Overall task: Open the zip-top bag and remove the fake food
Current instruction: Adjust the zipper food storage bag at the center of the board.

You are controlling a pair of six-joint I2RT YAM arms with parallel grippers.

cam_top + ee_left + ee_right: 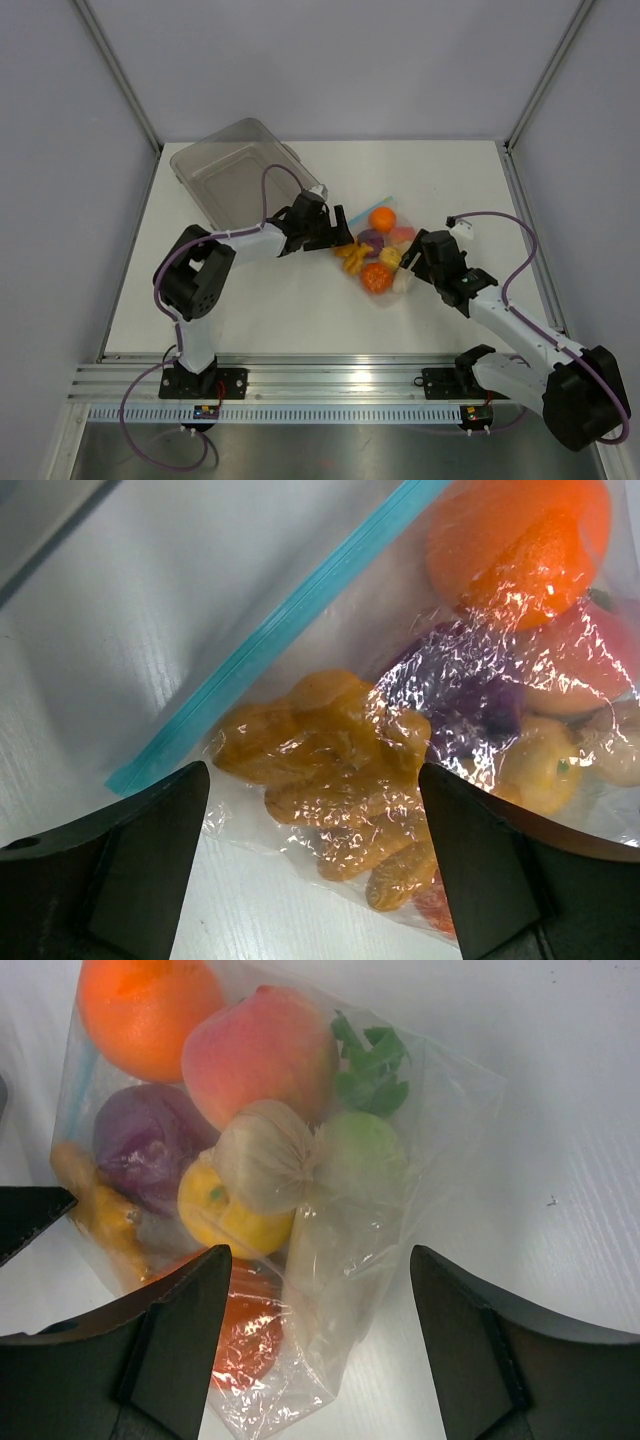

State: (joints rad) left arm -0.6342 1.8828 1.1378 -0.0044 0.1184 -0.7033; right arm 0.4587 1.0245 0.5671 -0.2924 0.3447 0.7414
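Two grippers flanked the zip-top bag, which lay flat on the white table near its middle. The clear rigid tub stood at the far left corner, apart from the bag.

The fake food was inside the bag. It comprised an orange fruit, a peach, a purple piece, a yellow piece, a pale bulb, a green leafy piece and lumpy yellow-orange pieces. The light-blue zip strip ran along the bag's edge on the far-left side. Whether it was sealed could not be told.

The left gripper was at the bag's left side with its jaws released and spread wide. The lumpy pieces showed between the fingers, and neither finger gripped the plastic.

The right gripper was at the bag's right side, also released. Its fingers stood astride the bag's closed end, holding nothing.
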